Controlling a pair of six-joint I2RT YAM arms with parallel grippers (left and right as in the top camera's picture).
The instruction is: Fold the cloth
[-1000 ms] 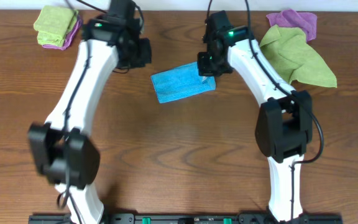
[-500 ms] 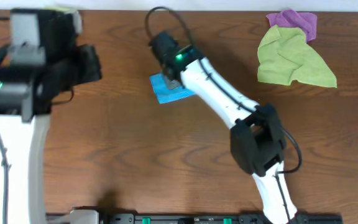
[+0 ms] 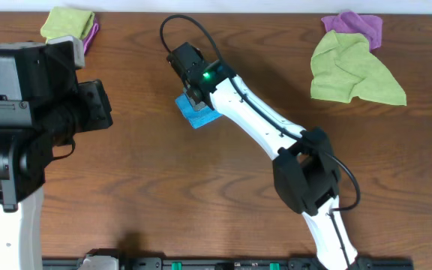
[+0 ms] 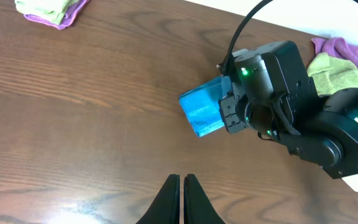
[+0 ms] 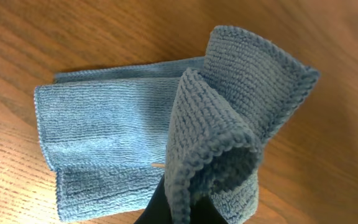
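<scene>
The cloth (image 3: 196, 114) is bright blue and lies folded small on the wooden table, left of centre at the back. My right gripper (image 3: 193, 94) hangs over it. In the right wrist view that gripper (image 5: 185, 204) is shut on a raised, doubled-over edge of the cloth (image 5: 104, 124), whose flat layers spread to the left. The left wrist view shows the cloth (image 4: 202, 111) beside the right wrist. My left gripper (image 4: 182, 185) is shut and holds nothing, well above bare wood to the left of the cloth. The left arm (image 3: 28, 120) looms large at the left.
A lime-green cloth (image 3: 355, 71) lies over a purple cloth (image 3: 360, 26) at the back right. A second green and purple pile (image 3: 66, 24) sits at the back left corner. The right arm (image 3: 268, 127) stretches diagonally across the middle of the table.
My right gripper has carried the cloth's right edge leftward over the rest, so the cloth looks narrower. The left arm has pulled away to the left and risen towards the camera.
</scene>
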